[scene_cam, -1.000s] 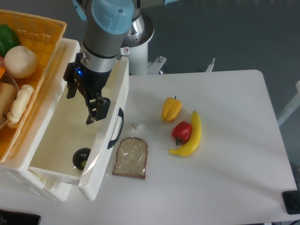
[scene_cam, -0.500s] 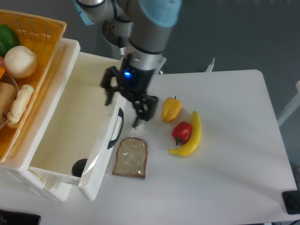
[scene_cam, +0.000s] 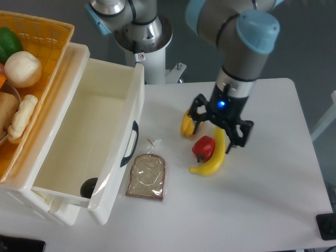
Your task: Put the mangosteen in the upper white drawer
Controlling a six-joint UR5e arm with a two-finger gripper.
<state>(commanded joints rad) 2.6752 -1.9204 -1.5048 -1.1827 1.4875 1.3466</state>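
**A:** What is different from a second ago?

**B:** The gripper (scene_cam: 218, 127) was hanging inside the upper white drawer (scene_cam: 137, 89) then, with its fingers spread. Half a second ago it was crossing the drawer's front wall near the black handle (scene_cam: 128, 143). Now it is hovering well away from the drawer, over the table (scene_cam: 273, 178), right above the yellow pepper (scene_cam: 187, 124), the red pepper (scene_cam: 203, 147) and the banana (scene_cam: 212, 156).

**B:** And the fingers are still spread, holding nothing.

**A:** So where is the mangosteen lying?

**B:** The mangosteen (scene_cam: 89, 186) is sitting on the drawer's floor, in the near corner by the front wall. It was showing more fully a second ago; now only a dark rounded part is peeking over the near rim, so it seems to be settling lower in that corner.

**A:** What is that telling us about the task?

**B:** I am judging the placing as done: the fruit is resting in the right drawer and the arm is pulling clear of it.

**A:** And fruit against gripper?

**B:** They are well apart. Taking the drawer as the mark, the mangosteen is inside it, while the gripper is outside, past the handle and beyond the bagged bread slice (scene_cam: 147, 176).
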